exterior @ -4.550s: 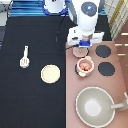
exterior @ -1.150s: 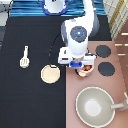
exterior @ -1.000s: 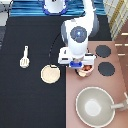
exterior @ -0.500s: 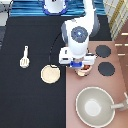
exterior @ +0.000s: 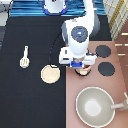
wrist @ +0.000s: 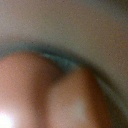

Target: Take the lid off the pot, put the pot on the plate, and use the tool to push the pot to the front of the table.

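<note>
Closely below the gripper (exterior: 82, 64), reddish balls (wrist: 75, 100) fill the wrist view; the jaws are nearly closed. Pot (exterior: 83, 70) sits on the stove (exterior: 95, 75), mostly hidden. Risk: tipping it. Plate (exterior: 49, 74) and tool (exterior: 24, 56) lie apart on the table (exterior: 30, 100).

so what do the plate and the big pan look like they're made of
Plate: matte cream, likely plastic or ceramic; flat even colour, no shine. Big pan: grey-beige, probably plastic; dull, paler inside. The gripper hangs low over the pot on the stove.
</note>
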Tool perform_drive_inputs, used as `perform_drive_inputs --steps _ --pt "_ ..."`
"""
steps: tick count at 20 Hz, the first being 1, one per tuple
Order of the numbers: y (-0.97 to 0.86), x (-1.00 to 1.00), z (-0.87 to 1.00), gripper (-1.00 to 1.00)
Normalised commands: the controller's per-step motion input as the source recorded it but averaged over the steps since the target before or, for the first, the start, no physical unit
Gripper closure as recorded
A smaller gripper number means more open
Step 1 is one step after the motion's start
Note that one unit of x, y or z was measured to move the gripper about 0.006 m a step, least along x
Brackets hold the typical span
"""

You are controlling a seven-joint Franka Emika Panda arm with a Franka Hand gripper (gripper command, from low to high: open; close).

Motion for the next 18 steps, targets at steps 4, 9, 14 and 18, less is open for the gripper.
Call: perform_drive_inputs --steps 4,9,14,18 --pt "-0.68 -0.28 0.82 1.00" --pt "-0.71 -0.26 0.73 1.00" --pt "-0.82 -0.26 0.45 1.00" --pt "-0.86 -0.27 0.26 1.00"
